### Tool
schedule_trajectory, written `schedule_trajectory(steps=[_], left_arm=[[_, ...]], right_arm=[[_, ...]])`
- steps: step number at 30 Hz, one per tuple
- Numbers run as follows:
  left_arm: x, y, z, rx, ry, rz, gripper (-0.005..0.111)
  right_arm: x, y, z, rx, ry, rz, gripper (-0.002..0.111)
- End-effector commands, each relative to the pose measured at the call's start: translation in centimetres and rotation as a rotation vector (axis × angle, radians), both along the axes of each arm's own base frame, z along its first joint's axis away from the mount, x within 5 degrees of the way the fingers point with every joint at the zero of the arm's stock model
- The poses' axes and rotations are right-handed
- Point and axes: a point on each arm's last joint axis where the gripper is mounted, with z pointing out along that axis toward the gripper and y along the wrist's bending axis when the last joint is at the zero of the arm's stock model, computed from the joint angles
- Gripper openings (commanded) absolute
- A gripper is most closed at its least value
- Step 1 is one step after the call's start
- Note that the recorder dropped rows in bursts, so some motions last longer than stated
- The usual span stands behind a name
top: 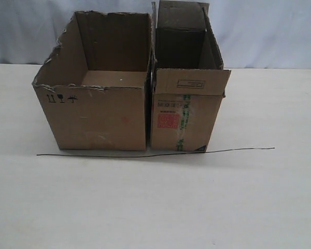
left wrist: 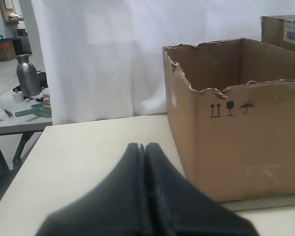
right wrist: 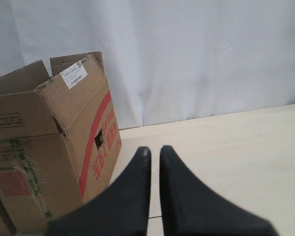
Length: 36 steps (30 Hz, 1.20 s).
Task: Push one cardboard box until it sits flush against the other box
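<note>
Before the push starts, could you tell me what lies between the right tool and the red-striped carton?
Only bare tabletop: the right wrist view shows nothing between the right tool and the red-striped carton.

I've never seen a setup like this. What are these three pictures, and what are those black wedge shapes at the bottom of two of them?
They show one moment from three cameras. The first looks at a pale table from off the robot. On it stand a wide plain box with torn edges and a narrow box with red print and green tape, side by side and very close; a thin dark line runs along the table in front of them. The other two cameras ride on the robot's wrists. The black wedges are its grippers, like two-fingered hands: the left gripper is closed, the right gripper slightly parted. Neither holds anything.
</note>
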Motion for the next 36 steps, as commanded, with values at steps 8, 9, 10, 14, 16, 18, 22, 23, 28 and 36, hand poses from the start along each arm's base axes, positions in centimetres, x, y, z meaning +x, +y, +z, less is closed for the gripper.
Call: schedule_trajectory(steps=[8,9,10,14,16,18,22,23,28,36], left_arm=[[0.00,-0.01,-0.04,0.000,-0.004,-0.001,0.000],[0.00,-0.01,-0.04,0.000,-0.004,-0.001,0.000],[0.00,-0.01,-0.04,0.000,-0.004,-0.001,0.000],[0.00,-0.01,-0.04,0.000,-0.004,-0.001,0.000],[0.00,-0.01,-0.04,0.000,-0.004,-0.001,0.000],[0.00,-0.01,-0.04,0.000,-0.004,-0.001,0.000],[0.00,-0.01,-0.04,0.000,-0.004,-0.001,0.000],[0.00,-0.01,-0.04,0.000,-0.004,-0.001,0.000],[0.00,-0.01,-0.04,0.000,-0.004,-0.001,0.000],[0.00,-0.01,-0.04,0.000,-0.004,-0.001,0.000]], right_arm=[[0.05,-0.34,0.10,-0.086,-0.034,-0.038,0.005],[0.05,-0.34,0.10,-0.093,-0.035,-0.038,0.005],[0.05,-0.35,0.10,-0.093,-0.035,-0.040,0.005],[0.05,-0.38,0.10,-0.089,-0.034,-0.044,0.005],[0.05,-0.40,0.10,-0.087,-0.033,-0.049,0.005],[0.05,-0.40,0.10,-0.091,-0.034,-0.048,0.005],[0.06,-0.49,0.12,-0.093,-0.036,-0.065,0.005],[0.07,-0.55,0.12,-0.093,-0.035,-0.075,0.005],[0.08,-0.79,0.10,-0.086,-0.030,-0.118,0.005],[0.08,-0.79,0.10,-0.082,-0.030,-0.118,0.005]])
